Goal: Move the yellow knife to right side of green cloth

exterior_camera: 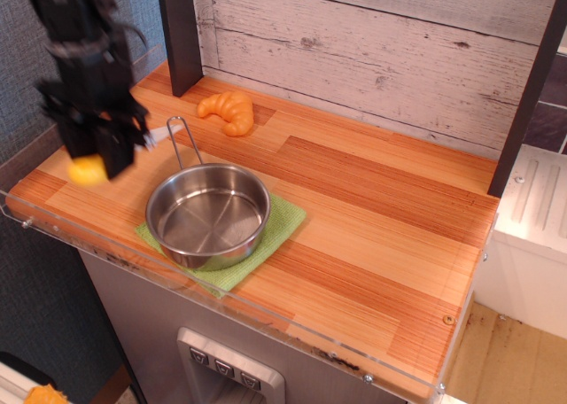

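My gripper point(96, 156) is at the far left, raised above the counter and blurred by motion. It is shut on the yellow knife point(88, 170), whose yellow handle end sticks out to the left of the fingers; a bit of the white blade shows to their right. The green cloth point(282, 222) lies near the front edge under a steel pan point(207, 213), to the right of the gripper. Only the cloth's right and front parts show.
An orange croissant point(228, 110) lies at the back near a dark post point(180, 32). A clear plastic rim point(266, 311) runs along the front edge. Bare wooden counter point(381, 236) extends right of the cloth.
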Controlling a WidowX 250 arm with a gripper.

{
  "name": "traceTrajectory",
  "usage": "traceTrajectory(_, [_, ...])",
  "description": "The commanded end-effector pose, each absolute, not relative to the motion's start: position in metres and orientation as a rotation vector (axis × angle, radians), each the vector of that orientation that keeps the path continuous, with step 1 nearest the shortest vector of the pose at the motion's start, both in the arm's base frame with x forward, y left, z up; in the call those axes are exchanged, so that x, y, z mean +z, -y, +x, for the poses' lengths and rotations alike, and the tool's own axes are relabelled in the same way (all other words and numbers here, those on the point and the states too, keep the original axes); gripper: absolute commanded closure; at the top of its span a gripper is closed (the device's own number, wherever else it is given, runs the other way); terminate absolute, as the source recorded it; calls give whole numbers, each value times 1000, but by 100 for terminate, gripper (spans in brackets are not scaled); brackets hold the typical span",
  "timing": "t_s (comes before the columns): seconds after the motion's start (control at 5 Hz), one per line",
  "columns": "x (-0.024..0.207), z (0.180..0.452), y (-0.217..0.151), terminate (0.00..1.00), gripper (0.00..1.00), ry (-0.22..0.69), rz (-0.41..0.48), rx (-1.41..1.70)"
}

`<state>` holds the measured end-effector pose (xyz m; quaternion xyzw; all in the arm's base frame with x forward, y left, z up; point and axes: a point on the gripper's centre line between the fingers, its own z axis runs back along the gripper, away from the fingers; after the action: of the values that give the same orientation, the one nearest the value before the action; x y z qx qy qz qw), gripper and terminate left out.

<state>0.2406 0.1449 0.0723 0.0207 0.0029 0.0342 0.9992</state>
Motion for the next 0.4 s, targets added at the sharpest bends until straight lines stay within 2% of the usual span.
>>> traceTrajectory(0.0, [160,227,-122,0,100,83,85,179])
traceTrajectory(0.2, [163,232,-77,0,100,134,-13,91])
